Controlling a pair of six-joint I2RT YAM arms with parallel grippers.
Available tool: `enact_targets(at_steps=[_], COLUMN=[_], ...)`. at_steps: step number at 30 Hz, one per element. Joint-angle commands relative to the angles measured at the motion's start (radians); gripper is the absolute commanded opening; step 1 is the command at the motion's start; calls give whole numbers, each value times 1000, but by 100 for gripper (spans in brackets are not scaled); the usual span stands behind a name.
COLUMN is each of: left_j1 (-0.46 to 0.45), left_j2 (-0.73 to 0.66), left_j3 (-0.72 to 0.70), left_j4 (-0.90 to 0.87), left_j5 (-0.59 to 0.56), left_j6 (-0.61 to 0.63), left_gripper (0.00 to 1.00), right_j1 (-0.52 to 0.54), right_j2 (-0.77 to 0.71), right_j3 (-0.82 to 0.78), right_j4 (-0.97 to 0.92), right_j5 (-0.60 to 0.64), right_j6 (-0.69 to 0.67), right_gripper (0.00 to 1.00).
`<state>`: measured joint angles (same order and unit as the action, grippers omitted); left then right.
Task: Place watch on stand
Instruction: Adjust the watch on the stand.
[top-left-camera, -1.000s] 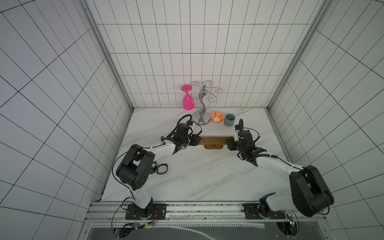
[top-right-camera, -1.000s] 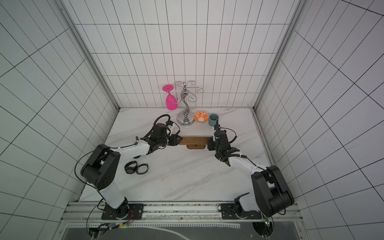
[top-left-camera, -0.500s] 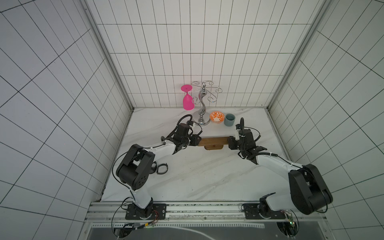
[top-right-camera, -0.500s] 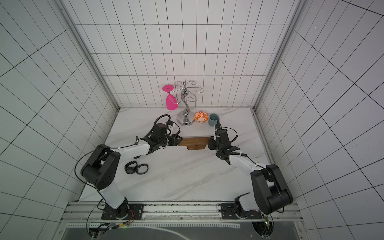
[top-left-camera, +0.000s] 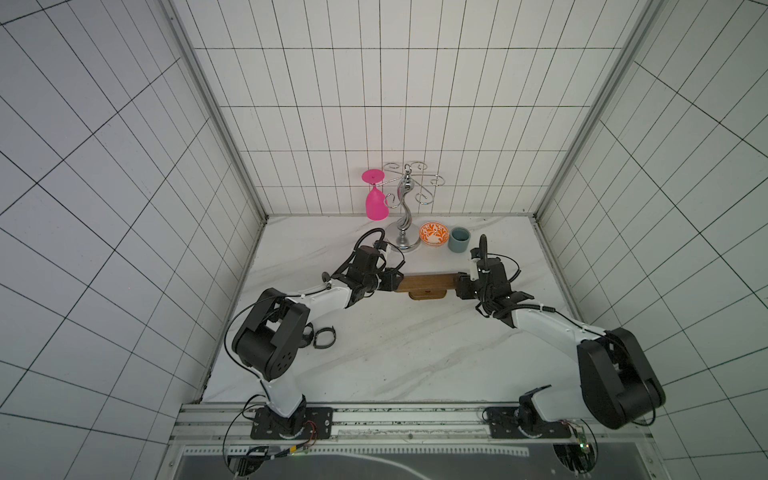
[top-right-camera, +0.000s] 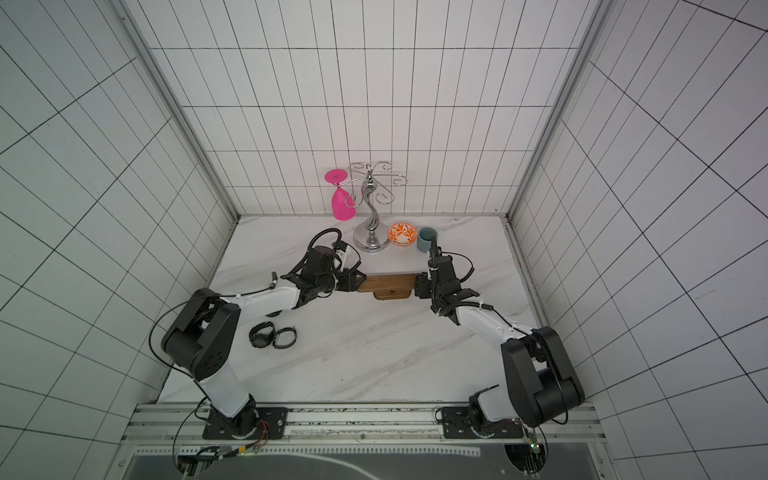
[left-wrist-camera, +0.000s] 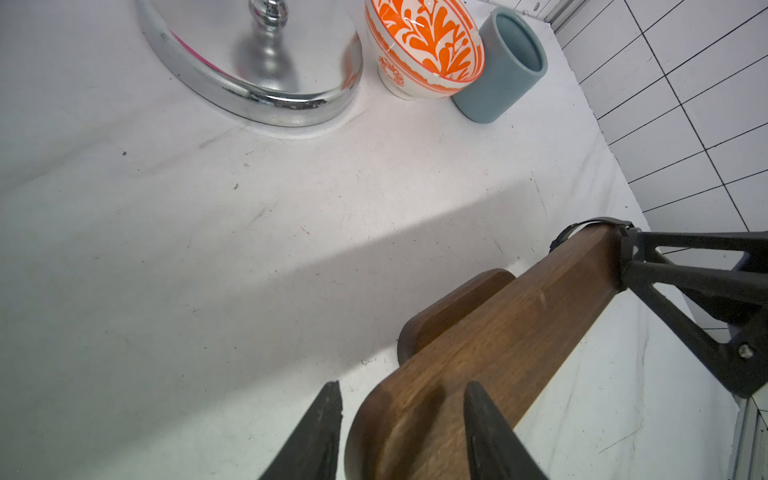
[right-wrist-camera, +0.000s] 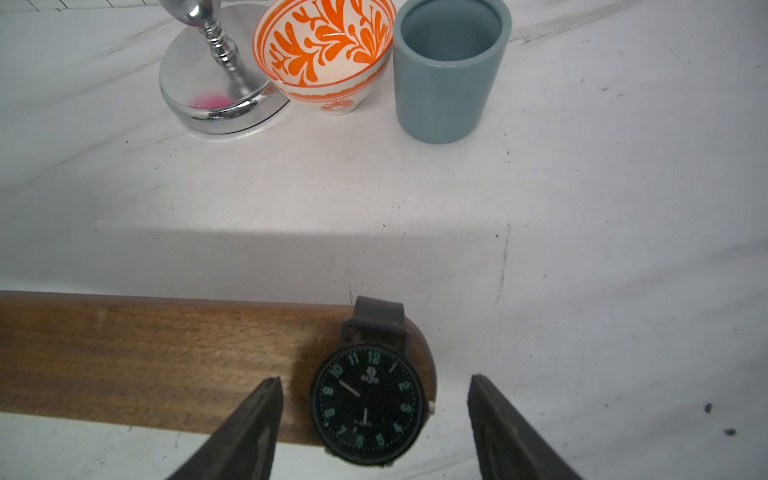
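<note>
The stand (top-left-camera: 428, 281) is a brown wooden bar on a lighter oval base, lying across mid-table. A black watch (right-wrist-camera: 368, 401) with green numerals sits on the bar's right end (right-wrist-camera: 166, 357), its strap wrapped round the wood. My right gripper (right-wrist-camera: 374, 379) is open, one finger on each side of the watch face and clear of it. At the bar's left end (left-wrist-camera: 415, 415), my left gripper (left-wrist-camera: 403, 386) is open and straddles the rounded tip, with a gap at one finger. In both top views the grippers (top-left-camera: 394, 281) (top-left-camera: 460, 284) hide the bar's ends.
Behind the stand are a chrome glass rack (top-left-camera: 405, 241) with a pink glass (top-left-camera: 376, 205) hanging from it, an orange patterned bowl (top-left-camera: 433, 234) and a grey-blue cup (top-left-camera: 459, 240). Two more black watches (top-right-camera: 262, 334) (top-right-camera: 284, 337) lie by the left arm's elbow. Tiled walls close three sides.
Both arms stay at the bar's ends. The right wrist has shifted very slightly; nothing else has visibly moved.
</note>
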<state>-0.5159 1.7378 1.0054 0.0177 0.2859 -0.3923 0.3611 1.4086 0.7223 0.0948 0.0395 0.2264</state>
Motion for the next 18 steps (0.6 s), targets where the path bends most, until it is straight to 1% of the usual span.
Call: enact_targets(at_steps=[1,3,5,6,8,14,16,18], left_j1=[-4,-5,-6,-7,-6,-14,-15,-19], left_j2=[9,3,-7,-13,-24,-44,-43,-39], left_j3=[20,16,8,3,-6,-36,-42,-42], left_j4=[-5,-13,-19,-21,-30,-28,-24,-19], left_j5=[-3,-17,-30,-35,-43,-45,-43,-39], left_j6=[13,18,19,15,6,-11,-16,-17], left_gripper=[49,53,55,56,56,56,54,53], right_j1=[10,11,14,17,22,31,40,45], right_j2=[7,7,16,19,20,33,37,45], right_j3=[107,117,134,139,143,159,164,172], right_j4=[-44,-61,-88,-98,-106,-112,-116,-123], right_j5=[35,59,80,99,121,96,101,102], right_j6=[-7,-6,-13,-16,-18,-28,-32,-34], right_gripper=[63,64,71,73,70,65,61,59])
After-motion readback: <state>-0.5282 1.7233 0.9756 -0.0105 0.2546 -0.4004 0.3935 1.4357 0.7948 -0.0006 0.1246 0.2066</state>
